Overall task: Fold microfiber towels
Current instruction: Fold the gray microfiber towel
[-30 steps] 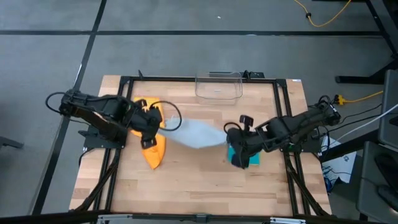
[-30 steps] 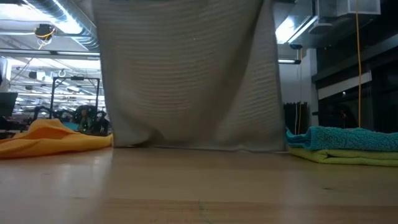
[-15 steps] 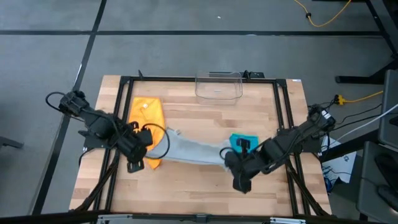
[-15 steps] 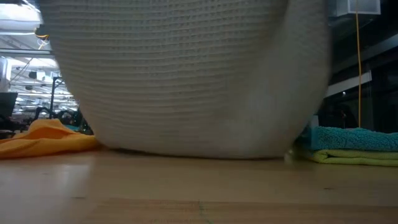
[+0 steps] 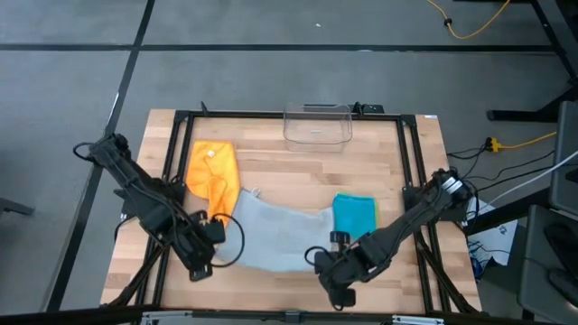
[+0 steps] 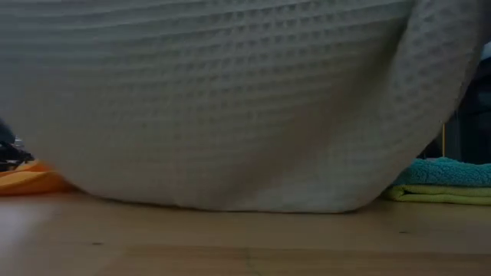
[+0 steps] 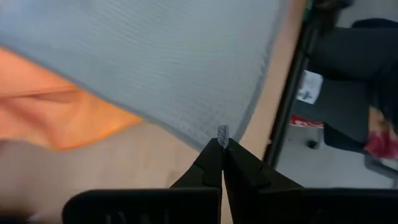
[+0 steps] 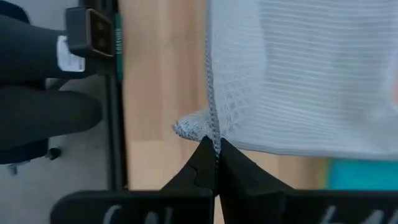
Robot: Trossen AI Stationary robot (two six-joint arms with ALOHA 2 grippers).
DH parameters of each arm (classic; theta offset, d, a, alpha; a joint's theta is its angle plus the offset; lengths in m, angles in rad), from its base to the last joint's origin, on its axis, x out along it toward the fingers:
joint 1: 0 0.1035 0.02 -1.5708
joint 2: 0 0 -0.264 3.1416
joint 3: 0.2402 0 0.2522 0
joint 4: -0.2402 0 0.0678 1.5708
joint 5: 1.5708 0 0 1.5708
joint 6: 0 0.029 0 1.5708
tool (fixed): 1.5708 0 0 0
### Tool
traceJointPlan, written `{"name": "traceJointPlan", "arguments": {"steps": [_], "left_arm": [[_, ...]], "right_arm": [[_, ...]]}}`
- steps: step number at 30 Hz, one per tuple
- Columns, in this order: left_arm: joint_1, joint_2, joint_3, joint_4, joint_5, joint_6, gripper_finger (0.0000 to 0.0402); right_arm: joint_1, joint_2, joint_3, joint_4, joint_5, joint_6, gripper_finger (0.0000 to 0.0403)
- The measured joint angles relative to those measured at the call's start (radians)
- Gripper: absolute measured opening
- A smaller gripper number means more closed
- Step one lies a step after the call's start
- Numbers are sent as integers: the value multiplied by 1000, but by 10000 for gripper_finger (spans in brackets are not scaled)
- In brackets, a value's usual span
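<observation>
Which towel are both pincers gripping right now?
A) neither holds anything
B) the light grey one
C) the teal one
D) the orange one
B: the left pincer and the right pincer are each shut on a corner of the light grey towel, while the orange towel and teal towel lie free.

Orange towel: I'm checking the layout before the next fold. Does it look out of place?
Somewhat. The orange towel lies crumpled rather than flat, and the light grey towel, held at two corners by the left gripper and right gripper, overlaps its right edge. The teal towel sits folded.
</observation>
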Motion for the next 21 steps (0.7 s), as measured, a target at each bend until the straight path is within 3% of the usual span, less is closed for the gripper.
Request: {"name": "traceJointPlan", "arguments": {"steps": [9,17,21], "left_arm": [[-65,0,-224,291,146,-83,0],[-118,0,-279,391,144,-122,0],[-106,0,-280,372,69,-46,0]], "right_arm": [[34,85,0,144,-177,46,3],[48,113,0,185,-189,68,3],[41,112,0,161,-171,33,3]]}}
